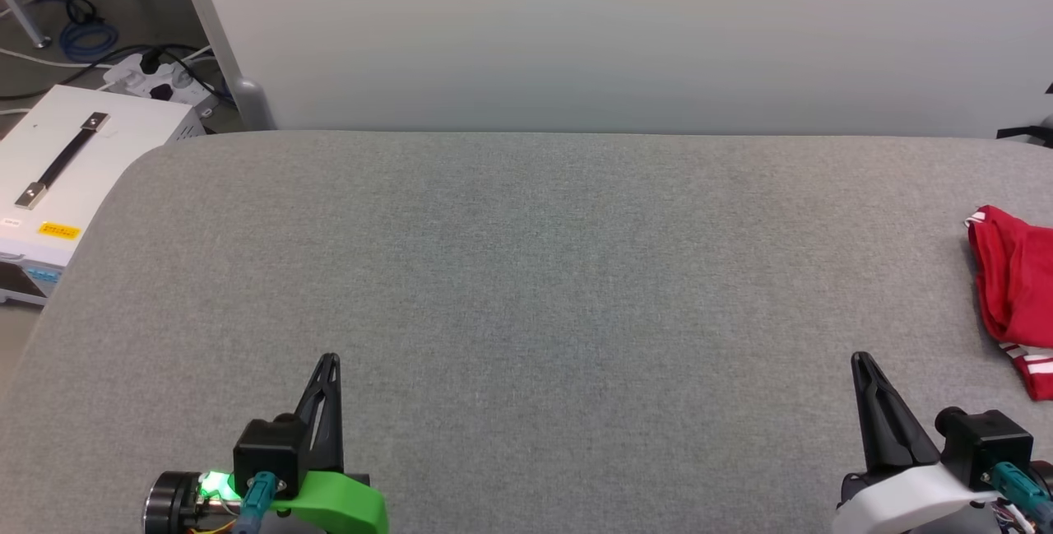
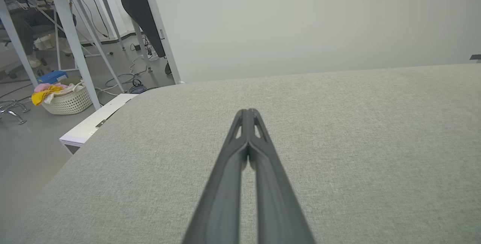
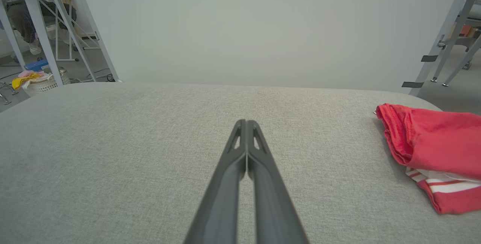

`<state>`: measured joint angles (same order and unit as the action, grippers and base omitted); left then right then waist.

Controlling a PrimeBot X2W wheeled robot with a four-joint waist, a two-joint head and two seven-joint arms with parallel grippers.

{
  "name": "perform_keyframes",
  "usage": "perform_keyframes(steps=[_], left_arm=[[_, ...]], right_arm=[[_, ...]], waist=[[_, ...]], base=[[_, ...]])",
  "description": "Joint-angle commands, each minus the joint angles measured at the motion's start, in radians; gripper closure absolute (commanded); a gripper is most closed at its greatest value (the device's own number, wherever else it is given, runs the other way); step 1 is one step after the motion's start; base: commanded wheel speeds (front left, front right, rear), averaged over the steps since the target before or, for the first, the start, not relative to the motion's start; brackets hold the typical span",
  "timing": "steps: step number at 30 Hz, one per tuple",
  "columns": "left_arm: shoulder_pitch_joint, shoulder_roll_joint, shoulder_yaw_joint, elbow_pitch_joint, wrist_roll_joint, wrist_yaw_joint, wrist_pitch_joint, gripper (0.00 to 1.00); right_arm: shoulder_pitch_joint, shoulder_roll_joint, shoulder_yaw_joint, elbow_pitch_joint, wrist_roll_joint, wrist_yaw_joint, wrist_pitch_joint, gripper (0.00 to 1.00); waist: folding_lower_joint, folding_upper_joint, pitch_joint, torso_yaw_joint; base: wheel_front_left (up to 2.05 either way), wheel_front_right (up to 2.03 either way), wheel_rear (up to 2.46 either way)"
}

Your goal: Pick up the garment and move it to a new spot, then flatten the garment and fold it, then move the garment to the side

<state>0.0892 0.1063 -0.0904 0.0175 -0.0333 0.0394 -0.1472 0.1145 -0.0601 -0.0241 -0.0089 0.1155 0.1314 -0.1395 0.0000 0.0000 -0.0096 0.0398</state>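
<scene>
The garment (image 1: pixel 1016 295), stretched twelve-to-six, is found at two o'clock from the nearer right gripper (image 1: pixel 860 359), which is closed and empty.

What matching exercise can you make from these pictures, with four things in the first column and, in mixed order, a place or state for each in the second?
Things:
1. garment
2. left gripper
3. white box
4. basket

Places or states:
A. holds yellow and pink cloth
B. folded up near the right end of the table
C. beside the table's left end, black handle on top
D. shut, at the table's near left part

Pairs: 1-B, 2-D, 3-C, 4-A
</scene>
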Motion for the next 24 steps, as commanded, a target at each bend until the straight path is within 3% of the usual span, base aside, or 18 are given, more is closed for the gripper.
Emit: perform_keyframes(steps=[1, 24], left_arm=[[-0.022, -0.005, 0.006, -0.004, 0.009, -0.003, 0.007, 1.00], [-0.044, -0.022, 0.034, -0.009, 0.017, -0.015, 0.053, 1.00]], right_arm=[[-0.022, 0.004, 0.002, 0.001, -0.011, 0.000, 0.006, 1.00], [-0.053, 0.006, 0.009, 0.004, -0.045, 0.000, 0.050, 1.00]], waist=[[0.0000, -0.0001, 0.000, -0.001], [0.0000, -0.0001, 0.003, -0.014]], base=[[0.00, 0.00, 0.00], [0.00, 0.00, 0.00]])
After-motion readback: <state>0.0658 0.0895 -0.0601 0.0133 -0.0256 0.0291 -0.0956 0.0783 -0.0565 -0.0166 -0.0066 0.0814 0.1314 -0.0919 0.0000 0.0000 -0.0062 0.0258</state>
